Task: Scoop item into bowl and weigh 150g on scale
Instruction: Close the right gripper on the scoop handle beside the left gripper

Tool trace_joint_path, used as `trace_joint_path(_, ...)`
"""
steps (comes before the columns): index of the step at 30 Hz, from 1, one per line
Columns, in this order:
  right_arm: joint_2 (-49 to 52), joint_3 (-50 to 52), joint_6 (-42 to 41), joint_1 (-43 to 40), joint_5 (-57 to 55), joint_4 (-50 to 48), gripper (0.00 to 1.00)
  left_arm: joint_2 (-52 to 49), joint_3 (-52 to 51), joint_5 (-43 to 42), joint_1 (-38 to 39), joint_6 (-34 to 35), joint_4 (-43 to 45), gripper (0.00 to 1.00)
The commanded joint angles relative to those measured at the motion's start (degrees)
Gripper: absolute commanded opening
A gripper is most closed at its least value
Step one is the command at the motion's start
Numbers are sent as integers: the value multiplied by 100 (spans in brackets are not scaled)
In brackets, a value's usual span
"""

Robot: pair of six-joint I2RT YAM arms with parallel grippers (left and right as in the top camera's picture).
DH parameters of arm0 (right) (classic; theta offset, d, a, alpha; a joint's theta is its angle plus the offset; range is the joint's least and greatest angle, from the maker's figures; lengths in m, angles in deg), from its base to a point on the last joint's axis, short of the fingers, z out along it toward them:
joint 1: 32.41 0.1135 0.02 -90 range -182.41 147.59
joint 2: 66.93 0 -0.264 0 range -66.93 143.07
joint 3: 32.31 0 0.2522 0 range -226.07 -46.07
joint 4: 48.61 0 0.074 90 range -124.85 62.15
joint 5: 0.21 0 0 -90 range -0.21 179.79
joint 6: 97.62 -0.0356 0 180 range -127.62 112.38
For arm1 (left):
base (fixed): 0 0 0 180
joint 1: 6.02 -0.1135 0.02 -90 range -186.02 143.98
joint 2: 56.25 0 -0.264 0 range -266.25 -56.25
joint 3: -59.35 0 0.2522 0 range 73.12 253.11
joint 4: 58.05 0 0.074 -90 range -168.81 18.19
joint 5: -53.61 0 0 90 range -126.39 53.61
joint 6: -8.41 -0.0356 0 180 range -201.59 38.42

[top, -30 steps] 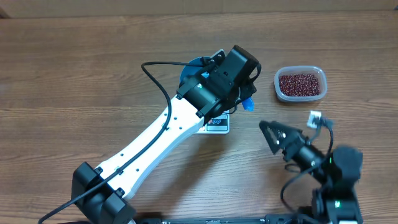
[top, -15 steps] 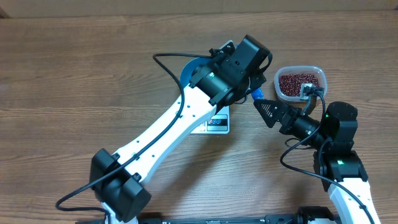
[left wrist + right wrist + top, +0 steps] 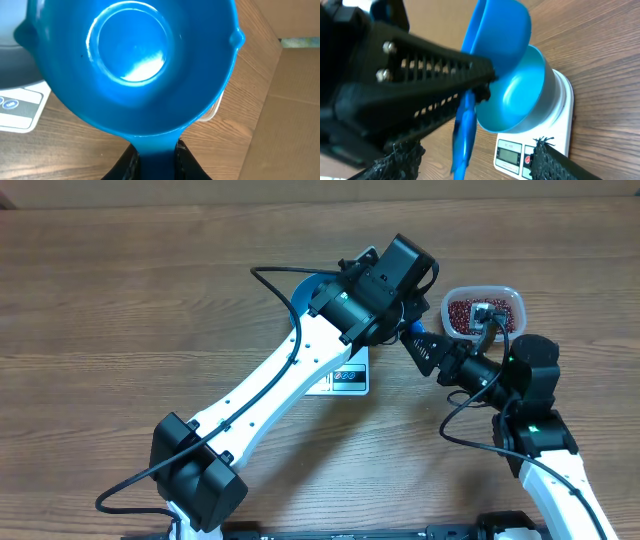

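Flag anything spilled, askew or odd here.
No spill shows: small red-brown beans lie in the clear plastic tub, round blue bowl on white scale. Only oddity: the empty blue handled scoop, gripped by the left gripper, also has the right gripper straddling its handle.

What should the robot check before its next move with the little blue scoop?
1. Left gripper shut on the scoop: ok, it clamps the handle.
2. Right gripper ready to take the scoop: ok, jaws open with the handle between them.
3. Scoop empty, nothing to spill: ok.
4. Bowl sitting on the scale: ok.
5. Beans waiting in the tub: ok.
6. Scale display at zero: cannot tell, too small to read.
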Motion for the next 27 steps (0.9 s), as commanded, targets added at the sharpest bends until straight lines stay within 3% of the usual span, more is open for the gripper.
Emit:
trace_joint_path(1, 20, -160, -345, 37, -33, -210, 72, -46, 168, -114, -28, 291, -66, 4)
trace_joint_path(10, 63, -157, -505, 37, -37, -407, 50, -46, 168, -133, -26, 745, -245, 4)
trace_joint_path(20, 466, -157, -734, 37, 122, -761, 48, -46, 168, -264, -20, 973, -273, 4)
trace_joint_path(27, 466, -157, -756, 48, 225, -940, 34, -46, 168, -262, -20, 977, -334, 4)
